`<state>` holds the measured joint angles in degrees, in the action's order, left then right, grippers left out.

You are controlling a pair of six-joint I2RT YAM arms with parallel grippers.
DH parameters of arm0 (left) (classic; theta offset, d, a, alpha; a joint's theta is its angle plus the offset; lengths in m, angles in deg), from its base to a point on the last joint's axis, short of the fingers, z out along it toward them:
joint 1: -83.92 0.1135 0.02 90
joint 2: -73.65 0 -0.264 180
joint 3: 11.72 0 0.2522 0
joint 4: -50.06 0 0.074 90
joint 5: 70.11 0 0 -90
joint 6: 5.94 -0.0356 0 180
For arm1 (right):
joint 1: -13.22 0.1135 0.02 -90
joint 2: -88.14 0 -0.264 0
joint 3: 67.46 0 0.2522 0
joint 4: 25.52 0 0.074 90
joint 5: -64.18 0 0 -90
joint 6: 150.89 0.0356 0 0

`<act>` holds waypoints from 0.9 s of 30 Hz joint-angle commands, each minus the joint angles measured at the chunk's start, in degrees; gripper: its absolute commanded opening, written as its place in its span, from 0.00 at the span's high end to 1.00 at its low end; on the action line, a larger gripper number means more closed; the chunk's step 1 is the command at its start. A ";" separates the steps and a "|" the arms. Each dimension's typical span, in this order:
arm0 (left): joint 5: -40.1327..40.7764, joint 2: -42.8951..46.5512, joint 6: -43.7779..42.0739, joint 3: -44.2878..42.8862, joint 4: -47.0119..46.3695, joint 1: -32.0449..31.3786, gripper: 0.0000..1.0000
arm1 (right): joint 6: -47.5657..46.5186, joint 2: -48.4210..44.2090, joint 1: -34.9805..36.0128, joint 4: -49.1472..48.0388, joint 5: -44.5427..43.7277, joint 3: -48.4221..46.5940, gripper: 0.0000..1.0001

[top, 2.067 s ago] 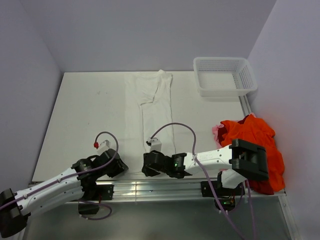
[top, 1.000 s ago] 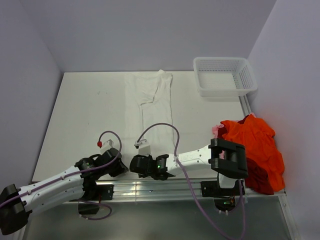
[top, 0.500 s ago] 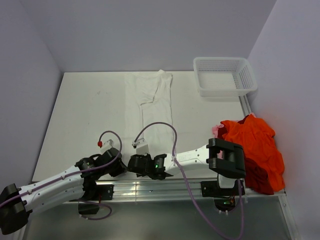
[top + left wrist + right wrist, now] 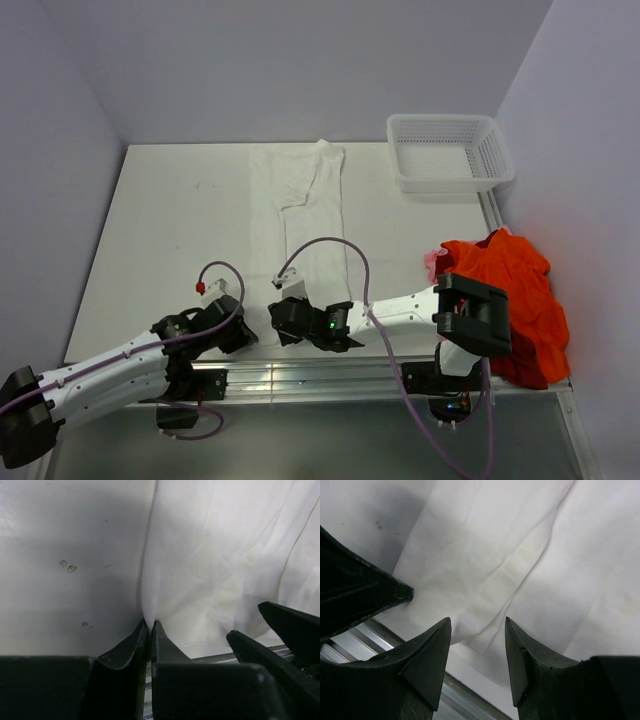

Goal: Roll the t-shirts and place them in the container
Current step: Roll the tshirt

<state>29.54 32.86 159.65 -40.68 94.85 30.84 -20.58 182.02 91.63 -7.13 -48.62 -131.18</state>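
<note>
White t-shirt [image 4: 310, 215] flat, long axis near-far, top probably far end.

White tee [image 4: 315, 190], orange-red tees [image 4: 515, 285], white mesh basket [image 4: 450, 182], white tbl [image 4: 180, 220].

The white t-shirt [image 4: 305, 215] is thin, matt cloth, soft and lightly creased, and the bench [image 4: 180, 220] under it has a smooth, hard white top with a faint sheen and a few small scuff marks left of the shirt. Right of the white t-shirt, the orange-red t-shirts [image 4: 510, 290] are crumpled matt cloth and the basket [image 4: 497, 160] is slightly glossy white plastic mesh. At the white t-shirt's near hem, the left end effector [image 4: 149, 630] and right end effector [image 4: 477, 630] look like smooth, matt black plastic, and the rail [image 4: 300, 375] is bare brushed metal.
</note>
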 commanded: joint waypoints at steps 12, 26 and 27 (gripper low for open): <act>-0.51 -1.39 -2.29 -2.46 1.14 -0.18 0.95 | -8.05 -11.79 -1.33 -9.36 4.96 10.14 0.57; -1.12 -1.22 -2.29 -2.29 1.05 -0.18 0.97 | -15.00 -6.09 -0.46 -6.56 8.04 4.69 0.52; -1.12 -1.13 -2.29 -2.29 1.05 -0.18 0.97 | -15.35 -5.91 -0.28 -6.38 7.96 4.52 0.52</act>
<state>29.19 31.76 158.58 -41.36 94.92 30.84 -33.43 175.73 90.61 -13.54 -40.32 -124.10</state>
